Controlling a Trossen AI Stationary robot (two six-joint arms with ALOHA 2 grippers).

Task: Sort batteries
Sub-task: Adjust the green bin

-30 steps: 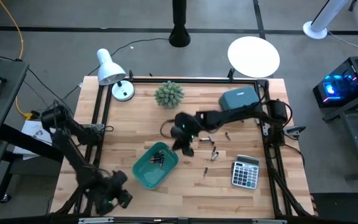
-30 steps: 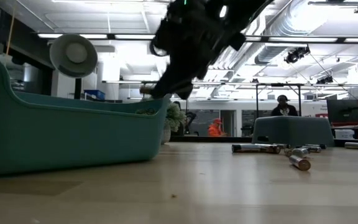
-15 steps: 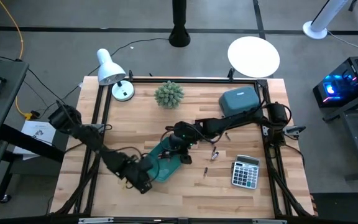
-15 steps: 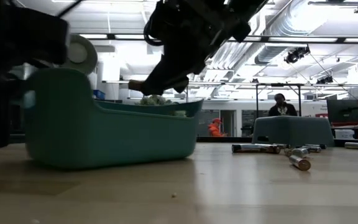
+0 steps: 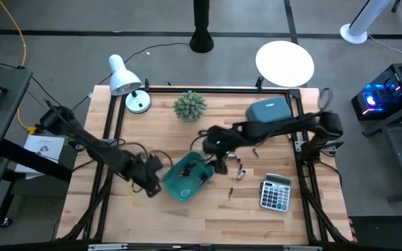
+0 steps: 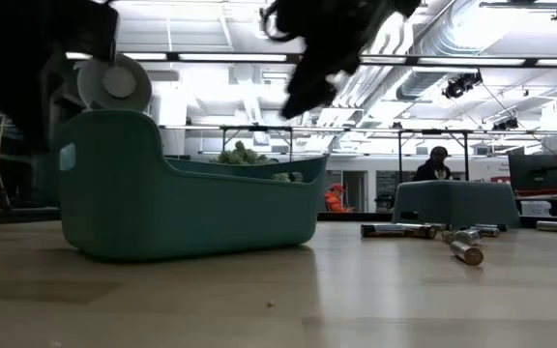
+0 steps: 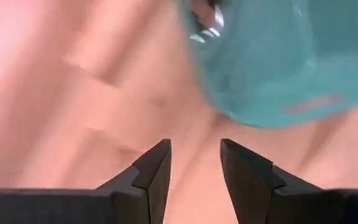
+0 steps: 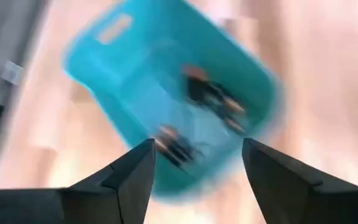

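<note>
While its dark fingers stand spread and empty, the right gripper [image 5: 220,162] hangs over the rounded teal plastic tray [image 5: 185,178], slim batteries [image 8: 219,99] inside; the left gripper [image 5: 152,183], parted, sits beside it.

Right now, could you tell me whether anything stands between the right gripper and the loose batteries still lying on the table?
Nothing visible does. The right gripper, open, hangs over the teal tray's near rim, and the loose batteries lie just beside it on bare wood.
</note>
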